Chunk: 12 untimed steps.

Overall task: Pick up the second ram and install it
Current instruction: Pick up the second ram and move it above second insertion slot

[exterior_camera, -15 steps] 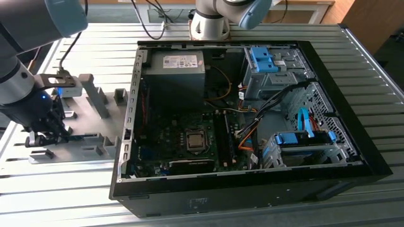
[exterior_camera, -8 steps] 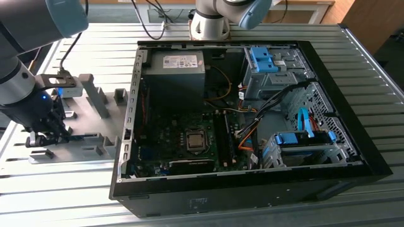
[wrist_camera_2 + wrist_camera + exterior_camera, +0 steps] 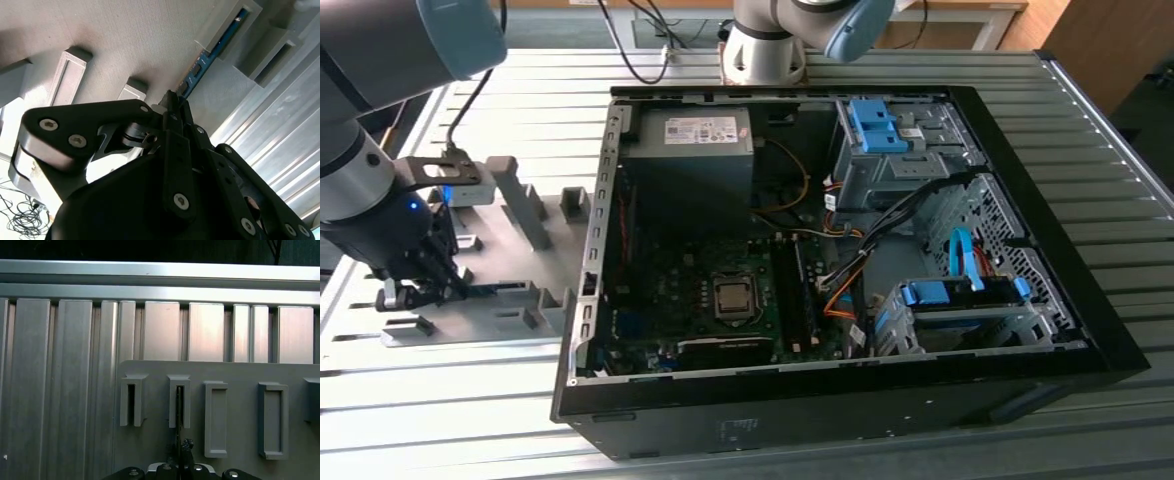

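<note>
At nine o'clock from the computer case (image 3: 854,425), the gripper (image 3: 416,293) pinches the second ram (image 3: 207,56). Light, stiff, likely fragile: grip its edges

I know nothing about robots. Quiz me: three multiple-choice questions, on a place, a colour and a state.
1. Where is the hand? A) on the floor B) at the grey tray beside the computer case C) on a shelf
2. What colour is the memory stick? A) red B) yellow C) blue-green
3. How does the stick sit? A) in a holder slot B) plugged into the computer C) flat on the table

B: the exterior view shows it at the tray. C: its board is blue-green. A: a slot holds it.
</note>
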Tool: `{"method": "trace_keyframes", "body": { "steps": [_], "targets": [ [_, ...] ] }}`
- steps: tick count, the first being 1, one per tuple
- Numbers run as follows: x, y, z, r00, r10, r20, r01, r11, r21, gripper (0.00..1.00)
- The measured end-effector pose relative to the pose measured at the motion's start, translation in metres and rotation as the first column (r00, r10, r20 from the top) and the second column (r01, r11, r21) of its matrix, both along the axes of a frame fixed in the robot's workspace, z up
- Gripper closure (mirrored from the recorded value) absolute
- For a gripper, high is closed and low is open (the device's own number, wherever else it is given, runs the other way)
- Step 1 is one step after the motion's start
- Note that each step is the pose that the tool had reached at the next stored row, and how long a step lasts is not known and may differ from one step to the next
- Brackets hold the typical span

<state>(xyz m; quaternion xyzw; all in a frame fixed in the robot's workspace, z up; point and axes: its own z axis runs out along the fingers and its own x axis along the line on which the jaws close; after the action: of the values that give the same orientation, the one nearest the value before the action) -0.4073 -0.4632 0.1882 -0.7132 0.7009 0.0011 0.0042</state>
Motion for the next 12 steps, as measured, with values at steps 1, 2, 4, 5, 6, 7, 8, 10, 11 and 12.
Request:
{"method": "trace_keyframes", "body": {
  "steps": [1,2,4,5,6,7,8,10,11,12],
  "targets": [
    [0.0000,0.0000,0.0000,1.0000,0.000,0.0000,0.000,1.0000,0.0000,0.86],
    [0.0000,0.0000,0.0000,1.0000,0.000,0.0000,0.000,1.0000,0.0000,0.86],
    [0.0000,0.0000,0.0000,1.0000,0.000,0.0000,0.000,1.0000,0.0000,0.86],
    [0.0000,0.0000,-0.0001,1.0000,0.000,0.0000,0.000,1.0000,0.0000,0.86],
    [0.0000,0.0000,-0.0001,1.0000,0.000,0.0000,0.000,1.0000,0.0000,0.86],
    [0.0000,0.0000,-0.0001,1.0000,0.000,0.0000,0.000,1.0000,0.0000,0.86],
    [0.0000,0.0000,-0.0001,1.0000,-0.001,0.0000,0.001,1.0000,0.0000,0.86],
    [0.0000,0.0000,-0.0001,1.0000,-0.004,0.0000,0.004,1.0000,0.0000,0.86],
    [0.0000,0.0000,0.0000,1.0000,-0.005,0.0001,0.005,1.0000,0.0001,0.86],
    [0.0000,0.0000,0.0005,1.0000,-0.005,0.0002,0.005,1.0000,0.0001,0.86]
  ]
}}
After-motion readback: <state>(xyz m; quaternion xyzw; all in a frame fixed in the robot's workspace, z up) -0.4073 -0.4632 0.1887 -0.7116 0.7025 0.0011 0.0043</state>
